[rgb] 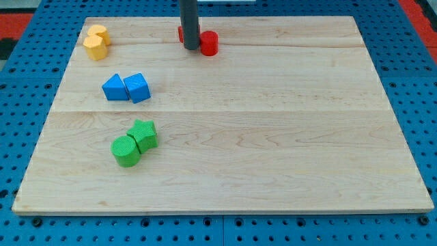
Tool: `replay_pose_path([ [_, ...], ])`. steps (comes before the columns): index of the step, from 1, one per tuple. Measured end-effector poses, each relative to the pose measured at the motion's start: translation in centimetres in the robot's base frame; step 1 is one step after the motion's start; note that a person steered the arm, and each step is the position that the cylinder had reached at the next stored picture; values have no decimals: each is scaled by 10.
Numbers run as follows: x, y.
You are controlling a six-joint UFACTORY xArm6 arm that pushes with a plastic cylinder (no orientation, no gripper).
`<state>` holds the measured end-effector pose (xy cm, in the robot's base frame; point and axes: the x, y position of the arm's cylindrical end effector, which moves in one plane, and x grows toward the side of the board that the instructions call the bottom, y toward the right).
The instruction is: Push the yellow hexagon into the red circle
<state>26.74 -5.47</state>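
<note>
A: Presently, which step does the figure show?

B: An approach step, by my reading. My tip (pixel 191 48) stands at the view's top edge of the wooden board (pixel 273 137), between a partly hidden red block (pixel 181 33) to its left and the red circle (pixel 209 42) just to its right. Whether it touches either one cannot be told. The rod is a bare pusher; it carries nothing and has no jaws to open or close.

A: And the task's block?

B: The yellow hexagon (pixel 95 47) lies well to the left of the red circle, near the board's top-left corner, touching a second yellow block (pixel 100 32) behind it.

A: What does the next move call for?

B: Likely a trip round to the hexagon's far left side, then a push rightward along the top edge toward the red circle, without dragging the other yellow block.

A: The surroundings?

B: Pale planks on a blue pegboard (pixel 34 225). Left and below the red circle sit a blue pair (pixel 127 87), then a green star (pixel 144 134) touching a green cylinder (pixel 125 151).
</note>
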Motion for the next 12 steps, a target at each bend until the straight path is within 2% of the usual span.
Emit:
replay_pose_path([
  [1,-11,1],
  [2,9,-15],
  [3,53,20],
  [4,46,44],
  [5,9,27],
  [6,-7,26],
  [7,44,-17],
  [8,44,-98],
  [10,72,-227],
  [11,40,-238],
  [12,37,-197],
])
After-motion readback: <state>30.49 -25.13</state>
